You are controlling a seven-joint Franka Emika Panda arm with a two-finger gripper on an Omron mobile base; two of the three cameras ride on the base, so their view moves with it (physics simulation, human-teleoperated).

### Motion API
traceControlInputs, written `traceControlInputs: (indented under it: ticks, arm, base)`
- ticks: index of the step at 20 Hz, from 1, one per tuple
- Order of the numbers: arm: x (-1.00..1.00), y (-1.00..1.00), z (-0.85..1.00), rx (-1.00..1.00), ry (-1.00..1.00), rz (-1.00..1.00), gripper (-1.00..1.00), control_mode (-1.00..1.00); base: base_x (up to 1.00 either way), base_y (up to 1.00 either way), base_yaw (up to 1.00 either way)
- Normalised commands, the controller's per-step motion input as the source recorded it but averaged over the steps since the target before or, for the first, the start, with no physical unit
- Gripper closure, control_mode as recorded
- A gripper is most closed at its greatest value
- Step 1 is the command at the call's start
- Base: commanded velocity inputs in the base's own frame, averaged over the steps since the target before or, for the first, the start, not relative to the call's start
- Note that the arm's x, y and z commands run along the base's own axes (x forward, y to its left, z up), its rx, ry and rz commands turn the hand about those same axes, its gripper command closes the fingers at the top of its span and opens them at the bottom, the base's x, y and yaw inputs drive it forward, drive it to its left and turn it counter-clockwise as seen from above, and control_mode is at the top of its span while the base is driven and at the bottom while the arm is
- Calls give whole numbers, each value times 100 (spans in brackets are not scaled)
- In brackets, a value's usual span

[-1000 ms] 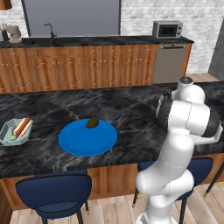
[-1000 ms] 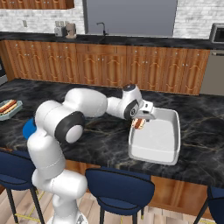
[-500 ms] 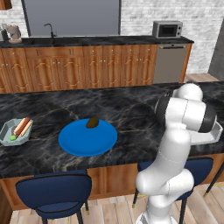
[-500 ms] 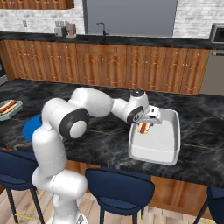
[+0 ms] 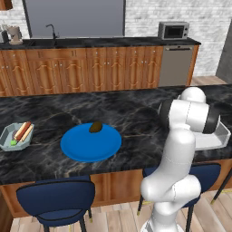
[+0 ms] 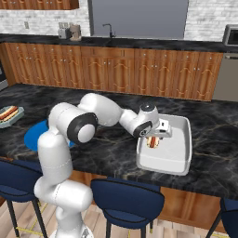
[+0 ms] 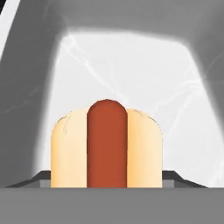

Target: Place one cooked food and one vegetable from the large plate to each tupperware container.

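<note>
hand view: smooth cylindrical hot dog [image 7: 106, 146] over glossy translucent tupperware container [image 7: 131, 61].

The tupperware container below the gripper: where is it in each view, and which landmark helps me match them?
Left base view: right edge, the tupperware container peeks from behind the arm.
Right base view: right of centre, near the counter's front edge.
Hand view: its pale floor lies behind the hot dog.
Landmark: the large plate, to its left in both base views.
</note>
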Motion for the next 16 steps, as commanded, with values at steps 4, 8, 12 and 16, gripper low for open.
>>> traceControlInputs:
  ticks: [4, 8, 12, 16]
  arm:
    - [0, 0, 2, 0, 0, 0, -100, -100]
    - [-3, 0, 9, 0, 0, 0, -100, -100]
    - [-33, -2, 67, 1, -7, 0, -100, -100]
    - [-61, 34, 100, 9, -5, 0, -100, -100]
  base:
    - [0, 0, 0]
    - [0, 0, 0]
    - [0, 0, 0]
    - [0, 0, 0]
